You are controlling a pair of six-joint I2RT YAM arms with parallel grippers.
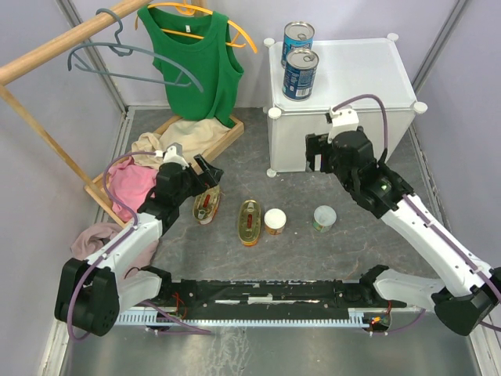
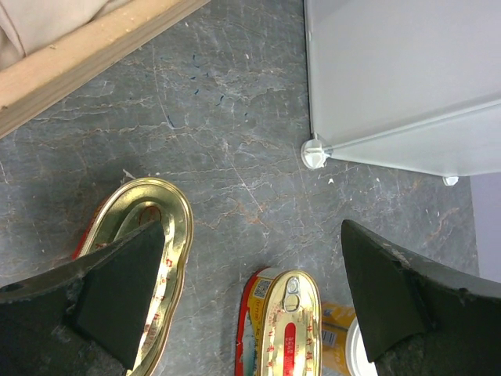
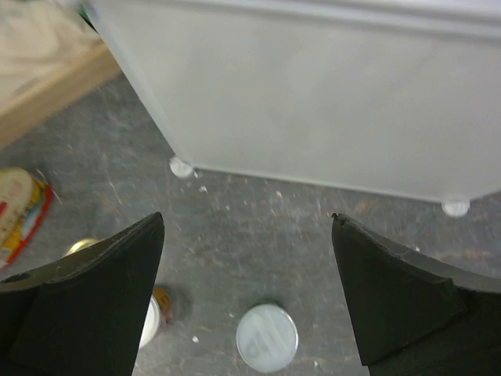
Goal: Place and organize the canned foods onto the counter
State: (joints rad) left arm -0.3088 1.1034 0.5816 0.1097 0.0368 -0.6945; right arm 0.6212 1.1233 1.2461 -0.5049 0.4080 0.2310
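While the left gripper hangs with its jaws spread wide and empty, one finger overlaps an oval tin lying flat in front of the wooden frame; whether they touch cannot be told. A second oval tin lies beside it. The right gripper is spread and empty too, close to the cabinet's front wall. A green can stands just before that wall, and an orange can stands near it, about as far from the cabinet. Two tall blue cans stand upright on the cabinet top, along its left edge in the top view.
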